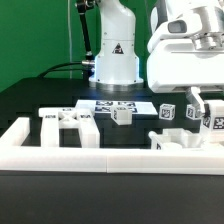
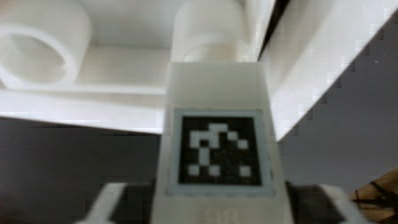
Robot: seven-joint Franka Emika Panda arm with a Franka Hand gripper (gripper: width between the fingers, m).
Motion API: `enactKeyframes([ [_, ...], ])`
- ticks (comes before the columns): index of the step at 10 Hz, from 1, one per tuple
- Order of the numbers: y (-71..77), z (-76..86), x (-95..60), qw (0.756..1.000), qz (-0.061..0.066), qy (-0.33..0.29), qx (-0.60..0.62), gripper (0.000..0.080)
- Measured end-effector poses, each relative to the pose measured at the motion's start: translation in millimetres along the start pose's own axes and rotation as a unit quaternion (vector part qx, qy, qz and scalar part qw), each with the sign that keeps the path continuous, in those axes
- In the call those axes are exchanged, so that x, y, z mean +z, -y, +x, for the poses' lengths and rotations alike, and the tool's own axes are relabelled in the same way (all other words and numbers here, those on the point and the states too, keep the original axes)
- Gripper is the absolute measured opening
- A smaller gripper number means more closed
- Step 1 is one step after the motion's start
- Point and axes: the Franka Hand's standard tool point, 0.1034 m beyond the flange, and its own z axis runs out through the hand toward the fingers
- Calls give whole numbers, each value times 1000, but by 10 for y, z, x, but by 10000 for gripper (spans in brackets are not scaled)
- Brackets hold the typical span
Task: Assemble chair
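Evidently the gripper [image 2: 217, 203] clasps a leg [image 2: 217, 120] near the rail [image 1: 100, 158]. Likely light, stiff, slick plastic; hold its flat sides.

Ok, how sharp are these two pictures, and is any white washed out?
Wrist view: soft all over, the tagged white part looms close up, its tag blurred at the edges. Exterior view: sharper, but the front rail is washed out, nearly without shading.

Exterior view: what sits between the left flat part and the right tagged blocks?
One small tagged white block, in front of the marker board; exterior view shows it.
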Motion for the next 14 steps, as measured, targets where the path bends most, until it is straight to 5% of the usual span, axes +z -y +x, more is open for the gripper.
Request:
enactKeyframes([
  [1,0,-3,2,1000,0,0,0,474],
  [2,0,-7,4,1000,0,1,0,474],
  [3,-2,-10,5,1000,1,5,0,609],
  [4,-19,21,-23,1000,1,13,0,637],
  [12,-54,134,-134,999,6,37,-2,648],
  [14,7,-6,-75,992,24,125,5,648],
])
